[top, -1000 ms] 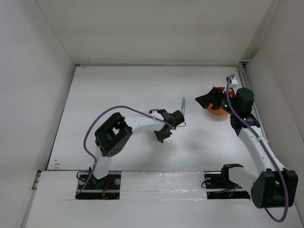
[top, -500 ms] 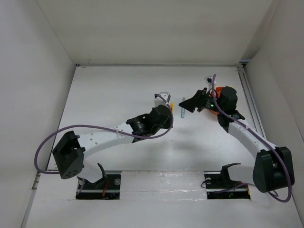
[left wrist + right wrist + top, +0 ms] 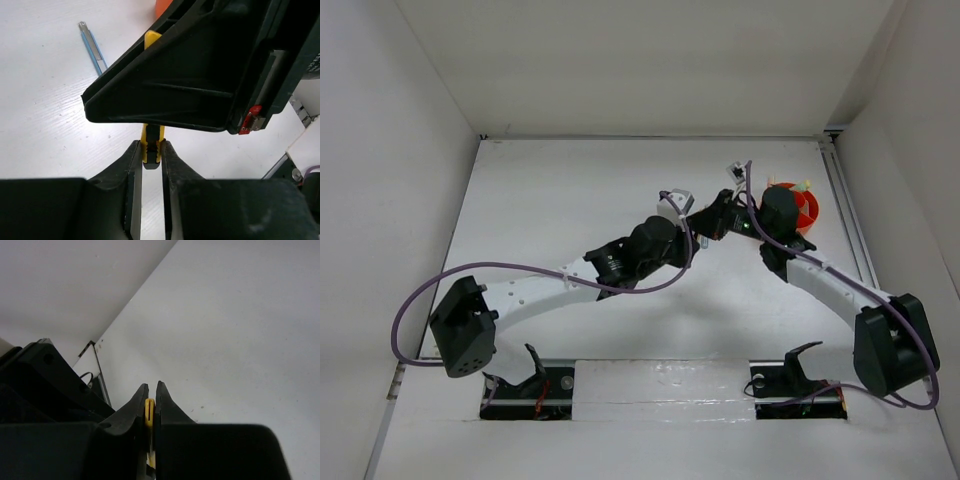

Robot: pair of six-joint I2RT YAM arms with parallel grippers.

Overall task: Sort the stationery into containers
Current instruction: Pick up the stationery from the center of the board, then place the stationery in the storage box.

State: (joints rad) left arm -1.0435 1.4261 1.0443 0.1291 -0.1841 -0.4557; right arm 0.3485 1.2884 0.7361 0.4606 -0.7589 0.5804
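A short yellow-black pen (image 3: 152,137) is pinched at its black end by my left gripper (image 3: 150,145), which is shut on it. My right gripper (image 3: 151,386) is shut on the yellow end of the same pen (image 3: 149,410). In the top view the two grippers meet tip to tip, left (image 3: 692,228) and right (image 3: 713,222), just left of the orange pot (image 3: 804,208). The pen itself is hidden there. A grey-blue pen (image 3: 92,47) lies on the table beyond the left fingers. The pot's rim (image 3: 162,6) shows at the top of the left wrist view.
White walls enclose the table on three sides. A metal rail (image 3: 847,205) runs along the right edge, close behind the pot. The right arm's body (image 3: 210,70) is to the right of the left gripper. Purple cables loop off both arms.
My right gripper swung left from the pot and shut on the pen in my left gripper. The left arm stretched right to meet it, its grip unchanged.
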